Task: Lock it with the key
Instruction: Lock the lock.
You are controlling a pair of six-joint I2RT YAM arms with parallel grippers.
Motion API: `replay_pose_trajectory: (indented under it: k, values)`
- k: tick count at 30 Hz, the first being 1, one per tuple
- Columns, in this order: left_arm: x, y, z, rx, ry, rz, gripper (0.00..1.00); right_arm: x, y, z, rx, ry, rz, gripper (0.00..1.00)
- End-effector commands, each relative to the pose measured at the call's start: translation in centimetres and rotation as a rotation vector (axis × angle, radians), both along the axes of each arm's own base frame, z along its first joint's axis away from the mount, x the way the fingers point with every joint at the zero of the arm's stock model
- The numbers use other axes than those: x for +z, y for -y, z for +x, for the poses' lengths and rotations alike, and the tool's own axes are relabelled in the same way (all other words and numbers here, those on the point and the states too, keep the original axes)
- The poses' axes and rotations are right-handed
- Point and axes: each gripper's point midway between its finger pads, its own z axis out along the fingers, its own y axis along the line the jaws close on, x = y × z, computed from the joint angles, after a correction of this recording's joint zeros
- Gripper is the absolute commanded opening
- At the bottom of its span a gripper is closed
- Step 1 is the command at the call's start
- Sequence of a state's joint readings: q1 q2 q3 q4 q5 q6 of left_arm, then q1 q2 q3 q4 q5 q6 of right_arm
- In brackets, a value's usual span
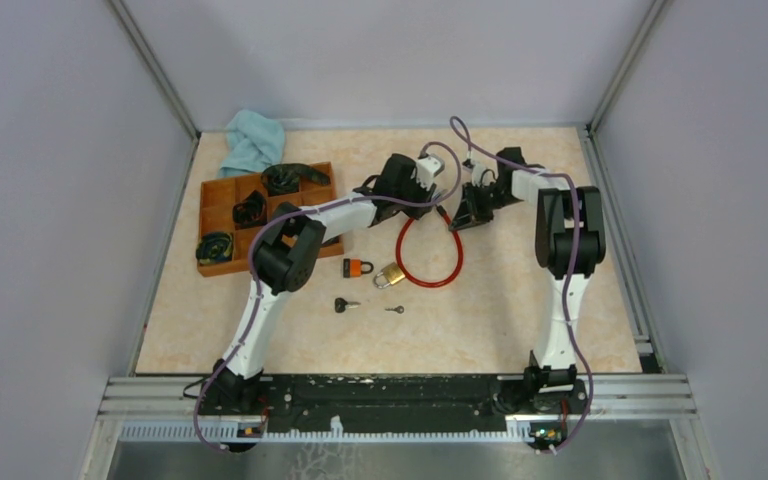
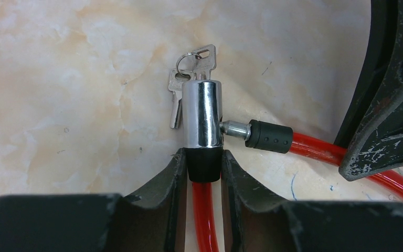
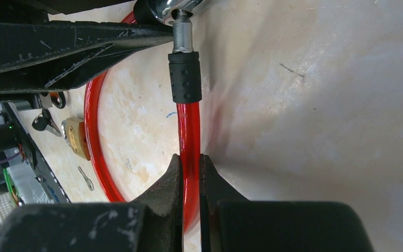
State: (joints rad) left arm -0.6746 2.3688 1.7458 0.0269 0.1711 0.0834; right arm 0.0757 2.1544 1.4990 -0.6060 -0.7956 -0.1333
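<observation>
The chrome lock barrel (image 2: pixel 202 113) lies far-centre on the table (image 1: pixel 520 320), with the keys (image 2: pixel 189 73) at its 12 o'clock and the pin sleeve (image 2: pixel 270 136) at 3. My left gripper (image 2: pixel 203 161) clenches the barrel's black collar. My right gripper (image 3: pixel 190 164) pinches the red cable (image 3: pixel 189 131). A brass padlock (image 1: pixel 389 275) sits at the loop's 8 o'clock.

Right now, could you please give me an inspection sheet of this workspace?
Surface: marbled beige table.
Job's things: red cable lock, its pin end meeting the side of the chrome cylinder; key bunch at the cylinder's top end.
Clutter: orange padlock, brass padlock, two loose keys, wooden tray holding black items, teal cloth.
Grippers: left gripper shut on the lock just below the cylinder; right gripper shut on its cable behind the pin end.
Cables: purple cables along both arms.
Surroundings: grey walls.
</observation>
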Motion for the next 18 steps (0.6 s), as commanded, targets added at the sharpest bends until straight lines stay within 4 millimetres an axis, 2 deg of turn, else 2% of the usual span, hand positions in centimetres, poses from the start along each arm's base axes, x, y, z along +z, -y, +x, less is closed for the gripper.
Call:
replay_pose_trajectory:
  k: [1,7,18]
  values:
    - [-5.7,-1.6,-3.8,-0.027,-0.149,0.131,0.0,1.0,-1.1,1.3,0.006,0.044,0.052,0.0]
    - [-5.8,-1.2,-4.1,-0.036,-0.137,0.143,0.0,2.2,-0.9,2.9,-0.014,0.072,0.034,0.0]
    - [-5.8,-0.4,-4.4,-0.064,-0.111,0.168,0.0,2.8,0.6,5.6,-0.066,0.082,0.009,0.0]
